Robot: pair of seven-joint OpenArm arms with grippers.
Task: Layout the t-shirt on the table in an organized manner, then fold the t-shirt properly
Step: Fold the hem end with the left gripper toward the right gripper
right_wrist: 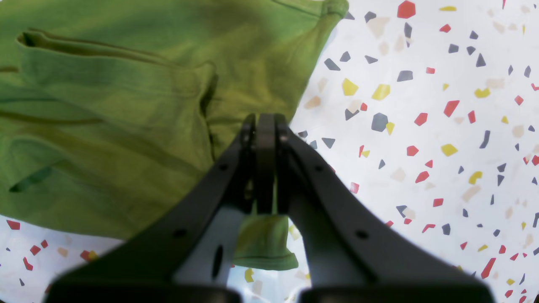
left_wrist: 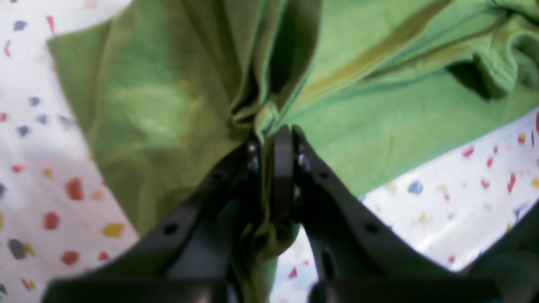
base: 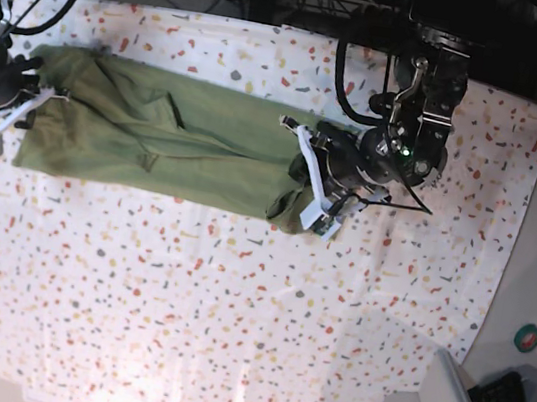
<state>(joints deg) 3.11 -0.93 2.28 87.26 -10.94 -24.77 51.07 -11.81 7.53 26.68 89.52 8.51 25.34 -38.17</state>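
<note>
Olive t-shirt [base: 166,140] lay stretched long across the far part of the speckled counter [base: 231,317], pulled between the two arms, body creased lengthwise and partly doubled over itself. Not yet flat.

Left gripper [left_wrist: 271,139]: jaws pressed nearly together, a bunched fold of fabric pinched between them, cloth puckering and fanning out from the pinch. In the base view, sat at the right-hand end of the garment, where the fabric looked gathered into a lump.

Right gripper [right_wrist: 265,122]: jaws fully closed on a thin edge of the shirt, a small hemmed tab hanging out below the pinch. In the base view, held the left-hand end, close to the counter's edge.

Judged risks from here:
- Thin pinch on the right side could slip free if the arms pulled further apart, dropping that end.
- Bunched grab on the left probably held several layers; laying down like that would likely leave a wad rather than a flat edge.
- Lengthwise creases and the folded-over flap could get pressed in, giving a crooked fold.
- Shirt lay close to the counter's far and left edges; more pulling that way might drag it off.
</note>
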